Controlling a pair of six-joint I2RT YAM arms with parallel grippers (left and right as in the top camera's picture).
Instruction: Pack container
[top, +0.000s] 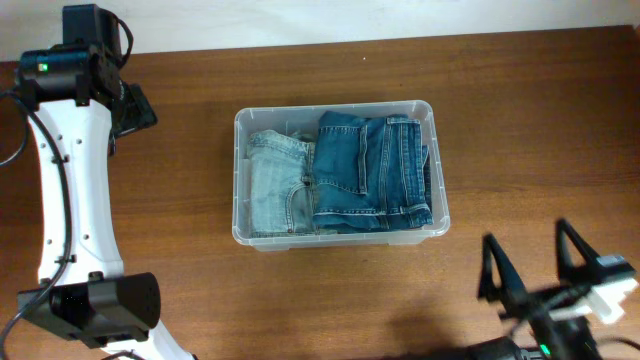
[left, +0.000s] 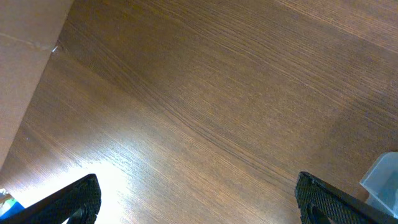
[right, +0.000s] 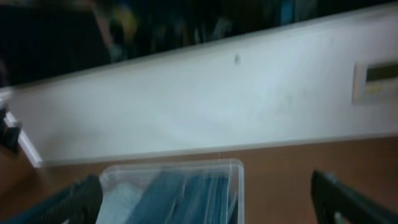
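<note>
The left arm (top: 75, 190) was a long white link dotted with small dark screws, capped by black joints, one showing a green light (top: 42, 68); thin black cables (top: 66, 205) ran along it. The right gripper (top: 527, 235) had slim black fingers (top: 497, 270) on a white block (top: 610, 297); the left gripper (left: 198, 180) had black, finely ribbed pads (left: 326, 202)

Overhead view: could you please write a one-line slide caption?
Clear container holding folded light jeans and dark jeans on a wooden table; left gripper and right gripper open, apart from it.
</note>
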